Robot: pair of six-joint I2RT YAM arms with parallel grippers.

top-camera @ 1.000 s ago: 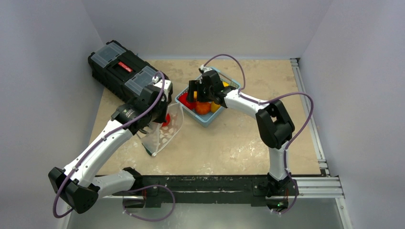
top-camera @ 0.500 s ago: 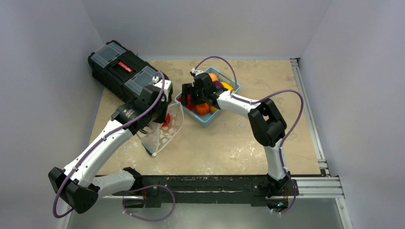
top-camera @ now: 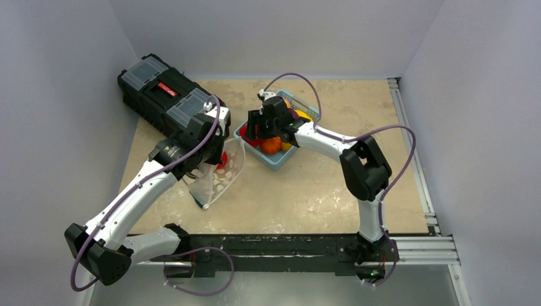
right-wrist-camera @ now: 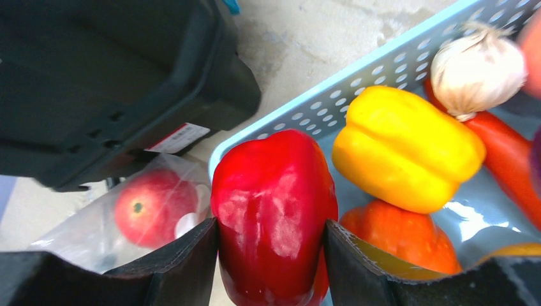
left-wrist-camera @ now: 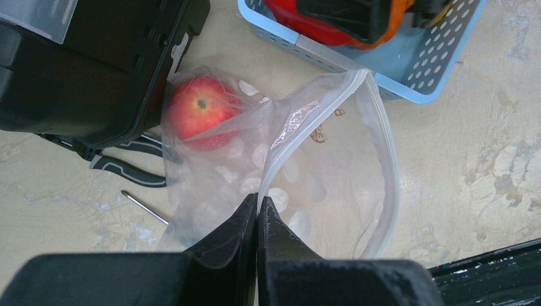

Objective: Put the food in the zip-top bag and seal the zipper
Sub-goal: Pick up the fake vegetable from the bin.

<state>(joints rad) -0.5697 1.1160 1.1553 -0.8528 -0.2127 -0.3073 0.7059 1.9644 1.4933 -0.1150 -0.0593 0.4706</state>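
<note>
The clear zip-top bag lies left of the basket with its mouth open, and it also shows in the left wrist view. A red apple sits inside it. My left gripper is shut on the zipper, the strip along the bag's mouth edge. My right gripper is shut on a red pepper at the left end of the light blue basket, close to the bag. A yellow pepper, an orange fruit, a garlic bulb and a long red vegetable lie in the basket.
A black toolbox stands at the back left, right beside the bag. Black-handled pliers and a thin metal shaft lie on the table by the toolbox. The basket sits mid-table toward the back.
My right gripper shifted slightly left and then back over the basket's left end, and has just closed on the red pepper. My left arm and the bag have not moved.
</note>
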